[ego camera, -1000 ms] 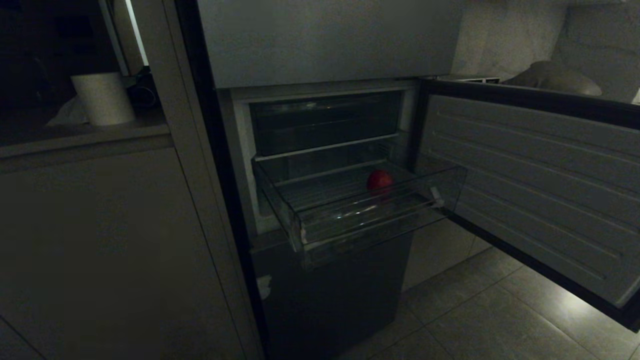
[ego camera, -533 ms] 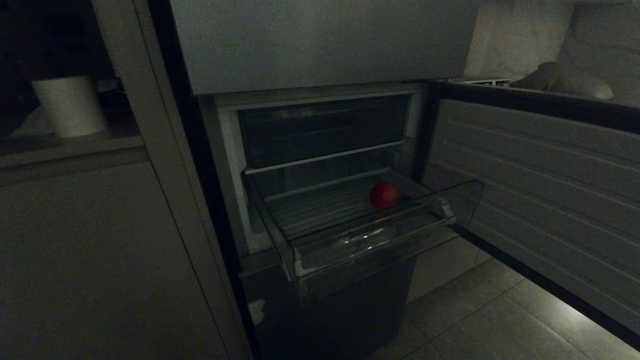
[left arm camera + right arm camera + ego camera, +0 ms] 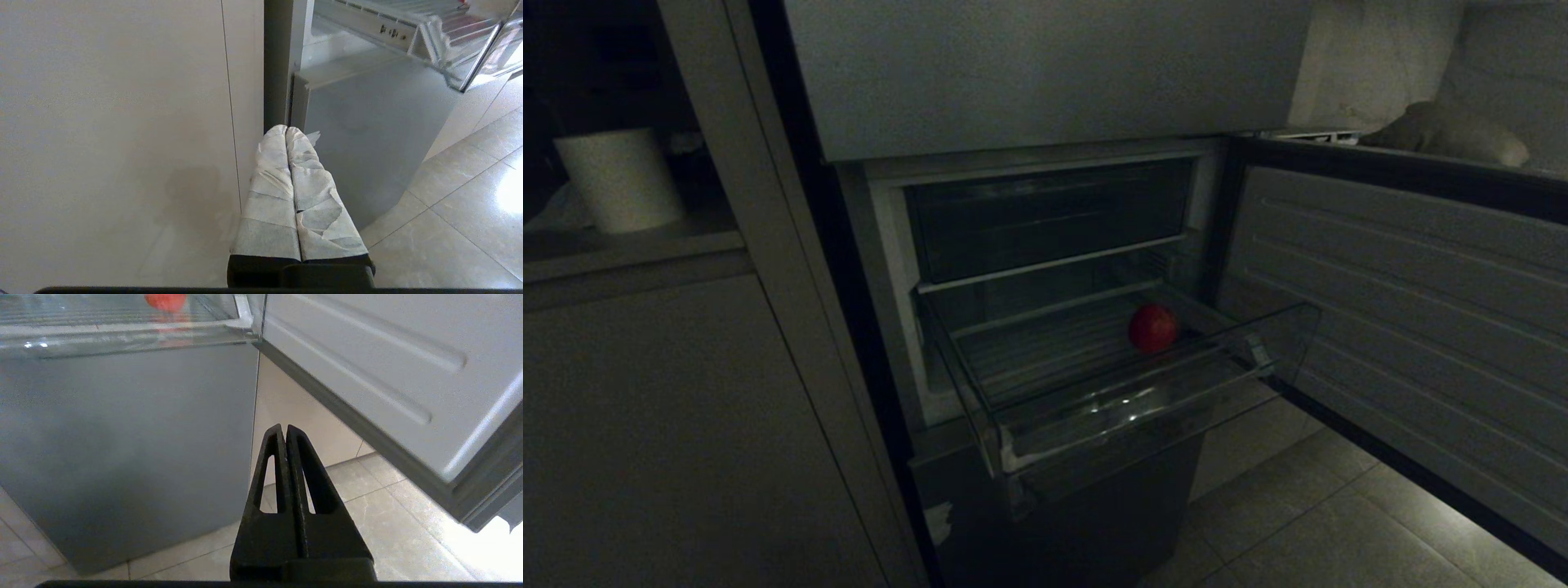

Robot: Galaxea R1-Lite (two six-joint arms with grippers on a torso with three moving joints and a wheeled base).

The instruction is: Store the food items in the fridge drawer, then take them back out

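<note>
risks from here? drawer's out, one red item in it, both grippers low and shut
1. The red food item is round and lies near the fridge drawer's front right on a ribbed floor; a nudge could roll it.
2. The open fridge door stands close on the right, so the right gripper could clip it when rising.
3. The drawer's clear front lip is hard to see; either gripper could knock it.

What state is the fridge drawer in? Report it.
Open: the fridge drawer juts out past the fridge front, one red food item lying on its ribbed floor.
</note>
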